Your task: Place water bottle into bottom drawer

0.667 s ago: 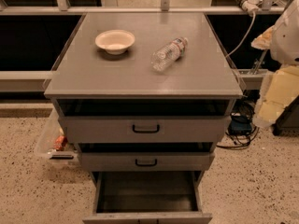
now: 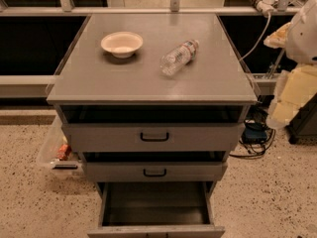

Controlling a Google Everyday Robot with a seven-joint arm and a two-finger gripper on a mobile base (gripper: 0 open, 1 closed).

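Observation:
The water bottle (image 2: 179,57) lies on its side on the grey cabinet top (image 2: 148,83), right of centre, with its cap pointing to the back right. The bottom drawer (image 2: 156,209) is pulled open at the foot of the cabinet, and its dark interior holds nothing. The white and cream parts of my open gripper show at the right edge, beside the cabinet and higher than its top. Nothing holds the bottle.
A white bowl (image 2: 122,43) sits on the cabinet top, left of the bottle. The two upper drawers (image 2: 154,137) with black handles are slightly ajar. A clear plastic bin (image 2: 58,152) stands on the floor at the left. Cables (image 2: 255,138) lie on the floor at the right.

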